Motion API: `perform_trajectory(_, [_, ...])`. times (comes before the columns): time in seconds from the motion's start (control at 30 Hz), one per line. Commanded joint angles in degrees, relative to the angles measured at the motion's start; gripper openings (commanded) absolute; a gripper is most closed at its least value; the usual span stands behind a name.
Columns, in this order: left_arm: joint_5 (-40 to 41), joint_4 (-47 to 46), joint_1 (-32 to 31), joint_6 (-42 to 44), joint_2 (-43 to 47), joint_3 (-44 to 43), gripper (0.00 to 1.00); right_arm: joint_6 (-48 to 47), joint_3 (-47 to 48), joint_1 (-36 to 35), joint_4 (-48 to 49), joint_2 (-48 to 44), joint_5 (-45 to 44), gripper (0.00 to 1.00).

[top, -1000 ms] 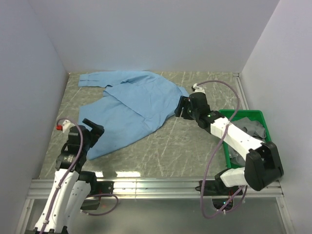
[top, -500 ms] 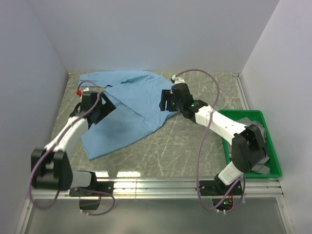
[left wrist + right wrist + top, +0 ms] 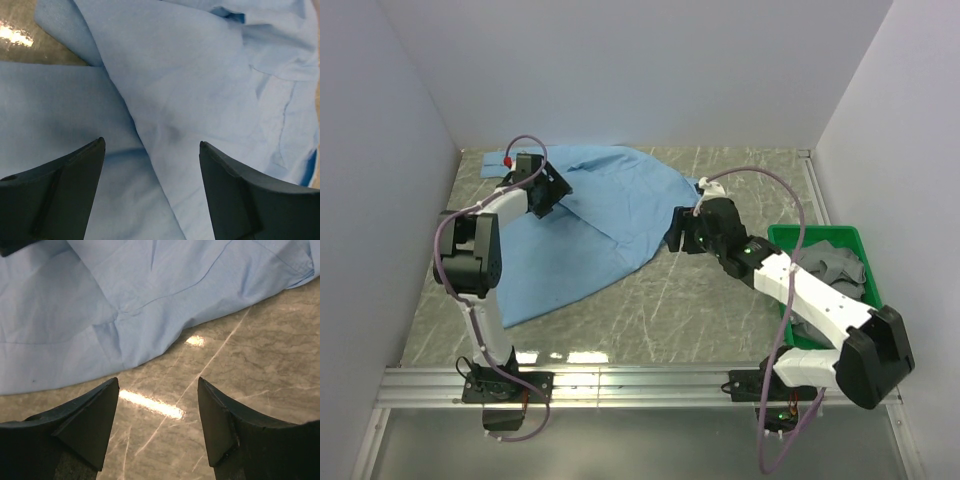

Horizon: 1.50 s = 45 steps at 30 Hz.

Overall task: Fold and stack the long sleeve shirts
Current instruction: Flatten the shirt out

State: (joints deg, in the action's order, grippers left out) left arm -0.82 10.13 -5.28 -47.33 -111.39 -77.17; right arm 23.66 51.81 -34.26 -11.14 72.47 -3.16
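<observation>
The light blue shirt point(image 3: 605, 215) lies spread on the counter point(image 3: 700, 300). My left hand point(image 3: 548, 192) hangs over the shirt's far left part, fingers apart, holding nothing. My right hand point(image 3: 678, 232) is just beside the shirt's right edge, also released. Right of the shirt stands a green bin point(image 3: 820, 231) with grey cloths point(image 3: 840, 265).

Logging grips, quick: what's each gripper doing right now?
Left gripper: open, empty, over the blue shirt.
Right gripper: open, empty, over the table.
</observation>
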Motion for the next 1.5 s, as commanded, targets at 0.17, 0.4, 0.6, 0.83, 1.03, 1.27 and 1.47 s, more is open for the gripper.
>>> perform_trajectory(0.17, [-1.02,-2.39,0.09,-0.57,-5.49,-5.18,0.76,0.42,-1.98,-0.28,1.56,-4.96,-1.67,0.71])
perform_trajectory(0.4, [-4.18,-5.81,0.01,0.57,-7.17,-5.89,0.57,0.68,-2.86,-0.28,1.73,-5.23,-2.55,0.71])
perform_trajectory(0.6, [-8.49,-14.16,-0.26,0.40,-5.15,-3.17,0.45,0.77,-3.47,-0.19,1.82,-5.41,-3.08,0.71])
perform_trajectory(0.83, [-11.48,-17.69,-1.57,2.15,-5.94,-3.78,0.42,1.21,-4.09,-0.28,1.91,-5.76,-3.26,0.71])
perform_trajectory(1.03, [-9.91,-15.14,-1.93,1.72,-7.70,-3.79,0.30,1.39,-4.26,-0.28,1.82,-5.76,-3.17,0.71])
perform_trajectory(1.27, [-9.02,-15.32,-1.93,3.29,-7.52,-3.95,0.00,1.65,-4.53,-0.19,2.08,-5.67,-2.82,0.70])
perform_trajectory(1.47, [-9.03,-15.76,-3.33,9.26,-0.15,-6.15,0.01,1.56,-4.18,-0.19,1.73,-8.13,-4.40,0.70])
